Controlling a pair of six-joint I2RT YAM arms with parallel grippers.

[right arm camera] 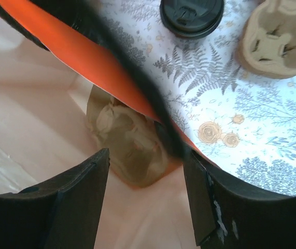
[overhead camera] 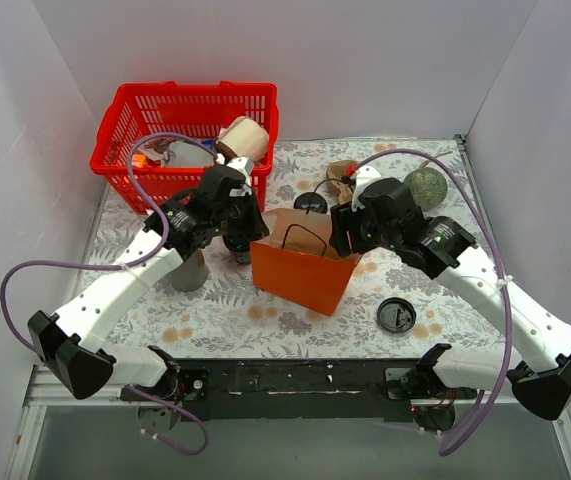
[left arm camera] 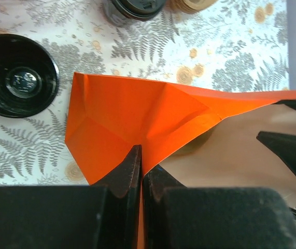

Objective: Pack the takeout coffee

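An orange paper bag [overhead camera: 300, 268] stands open at the middle of a fern-patterned tabletop [overhead camera: 215, 315]. The left tool [left arm camera: 141, 155] is clenched on the bag's rim at a folded corner. The right tool [right arm camera: 146, 161] hangs released, its jaws apart over the bag's open mouth. The takeout coffee [left arm camera: 18, 75], a small black cup, sits on the tabletop outside the bag, at the bag's 9 o'clock in the top view.

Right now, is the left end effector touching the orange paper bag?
Touching. The left wrist view shows the left end effector closed on the orange paper bag, its rim pinched between the fingers.
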